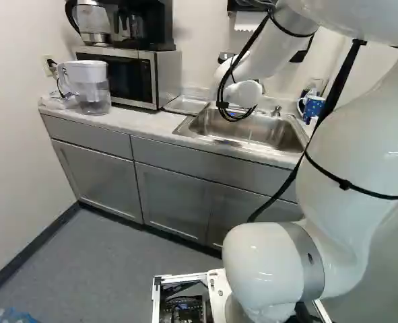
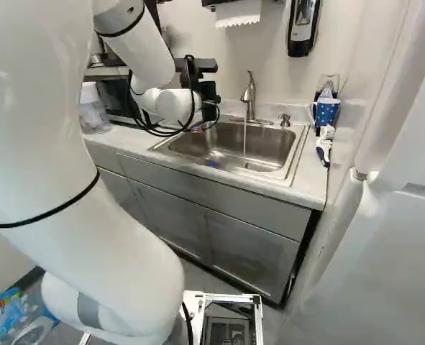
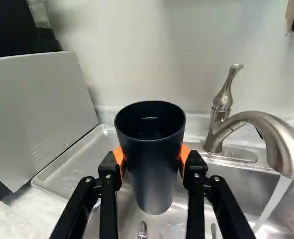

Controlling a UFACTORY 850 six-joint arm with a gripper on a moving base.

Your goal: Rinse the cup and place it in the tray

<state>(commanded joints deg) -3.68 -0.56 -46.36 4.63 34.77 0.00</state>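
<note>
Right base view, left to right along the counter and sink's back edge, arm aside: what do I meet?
Clear pitcher → faucet → small metal fixture → blue dotted mug.

Kitchenette, small one, wall-side run. Evidence: stainless sink [image 1: 283, 136] set in a light counter [image 1: 135, 122], faucet [image 2: 249, 98] running, metal tray [image 3: 73, 159] beside the basin. Gray cabinets [image 1: 173, 202] below. Microwave [image 1: 145, 79] on the counter, black countertop appliance [image 1: 149, 28] on top of it, filter-type water pitcher [image 1: 93, 91] alongside. Paper towels [image 2: 239, 12] and what looks like a soap dispenser [image 2: 303, 25] on the wall. Home or workplace: can't tell.
</note>
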